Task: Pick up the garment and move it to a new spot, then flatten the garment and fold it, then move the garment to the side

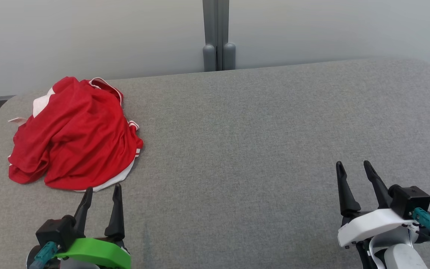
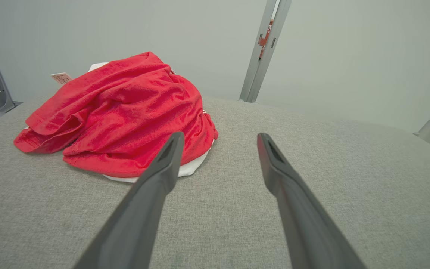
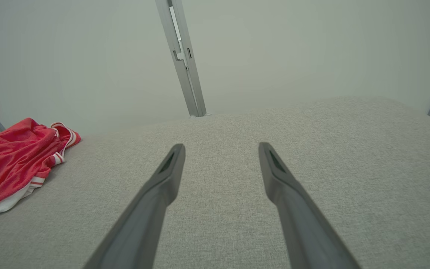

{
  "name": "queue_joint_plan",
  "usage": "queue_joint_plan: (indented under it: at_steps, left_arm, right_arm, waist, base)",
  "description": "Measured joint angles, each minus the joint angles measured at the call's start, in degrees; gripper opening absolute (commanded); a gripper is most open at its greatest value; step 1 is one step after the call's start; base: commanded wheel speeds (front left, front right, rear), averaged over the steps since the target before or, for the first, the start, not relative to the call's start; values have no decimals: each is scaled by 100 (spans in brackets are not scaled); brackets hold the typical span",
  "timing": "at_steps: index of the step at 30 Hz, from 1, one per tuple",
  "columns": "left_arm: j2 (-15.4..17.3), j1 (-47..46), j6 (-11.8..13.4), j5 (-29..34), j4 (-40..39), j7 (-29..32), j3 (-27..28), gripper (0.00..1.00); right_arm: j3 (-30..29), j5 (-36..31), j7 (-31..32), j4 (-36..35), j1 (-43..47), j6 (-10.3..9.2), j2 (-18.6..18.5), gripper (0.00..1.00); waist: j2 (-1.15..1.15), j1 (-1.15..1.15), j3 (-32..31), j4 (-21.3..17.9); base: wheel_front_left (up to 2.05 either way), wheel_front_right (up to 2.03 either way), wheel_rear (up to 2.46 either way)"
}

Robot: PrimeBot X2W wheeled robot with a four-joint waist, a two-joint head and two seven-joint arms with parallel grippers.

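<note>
Red sports shirt [image 1: 75,136], crumpled into a loose mound at the far left of the grey fabric-covered worktop [image 1: 256,130]. The cloth is a fine mesh knit, heavily creased, with folds running across the heap. White panels show under its near and far edges, and red-and-white striped trim lines the hems on its right side. A small white label [image 1: 16,120] sticks out at the far left. Left claw [image 1: 103,188] – fingers apart, holding nothing – sits just short of the shirt's near white edge, pointing at it. Right claw [image 1: 353,164], fingers likewise spread and empty, is over bare worktop at the near right, well apart from the shirt. Behind the worktop: a pale wall and a grey upright post [image 1: 215,33].
</note>
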Motion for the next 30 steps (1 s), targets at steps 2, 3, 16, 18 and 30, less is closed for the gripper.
queue_joint_plan:
  at_steps: [2,3,16,18,30]
  left_arm:
    - [1,8,0,81,0,-15,1,100]
    - [1,13,0,126,2,-22,4,100]
    - [-10,68,-36,686,53,-190,24,100]
    - [-16,71,-40,734,71,-215,34,100]
    - [-57,102,-68,1051,201,-347,44,100]
  right_arm:
    - [-13,-104,-23,11,16,0,0,100]
    - [-20,-151,-32,20,28,0,0,100]
    - [-209,-571,-190,125,110,1,-7,100]
    - [-218,-647,-221,132,126,1,-8,100]
    - [-212,-1079,-353,180,193,1,-12,100]
  waist:
    - [0,0,0,-2]
    - [0,0,0,-2]
    - [0,0,5,2]
    - [0,0,7,-1]
    - [0,0,16,-30]
  base:
    - [0,0,0]
    - [0,0,0]
    - [0,0,0]
    - [0,0,0]
    - [0,0,0]
